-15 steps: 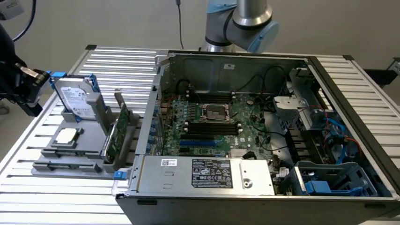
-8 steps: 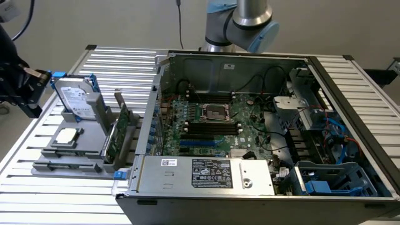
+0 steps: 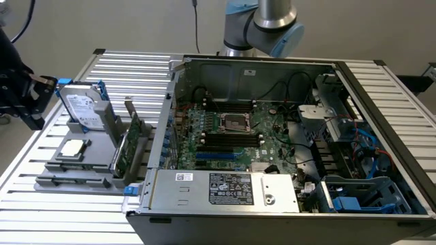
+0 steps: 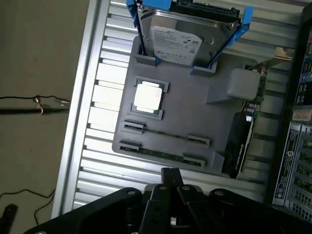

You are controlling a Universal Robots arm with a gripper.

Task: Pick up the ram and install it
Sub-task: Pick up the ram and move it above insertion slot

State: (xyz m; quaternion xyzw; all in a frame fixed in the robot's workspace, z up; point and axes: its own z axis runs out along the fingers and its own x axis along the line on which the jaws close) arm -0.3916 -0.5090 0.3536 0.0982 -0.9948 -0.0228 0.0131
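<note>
Two ram sticks stand on edge in the front slots of a grey holder tray (image 4: 195, 112): one ram stick (image 4: 165, 133) and a second one (image 4: 158, 153) just in front of it. In the exterior view the ram sticks (image 3: 73, 167) lie at the tray's near end, at the left. My gripper (image 4: 170, 174) hovers above and short of the tray's front edge, fingers shut together with nothing between them. It appears as a dark body (image 3: 30, 109) at the exterior view's left edge. The open computer case (image 3: 272, 143) holds the motherboard with its black memory slots (image 3: 232, 137).
On the tray also sit a hard drive (image 4: 178, 39) in a blue bracket, a processor chip (image 4: 147, 97) and an upright green expansion card (image 4: 246, 131). The case stands to the tray's right on a slatted aluminium table (image 3: 68, 214). Cables lie on the floor (image 4: 29, 105).
</note>
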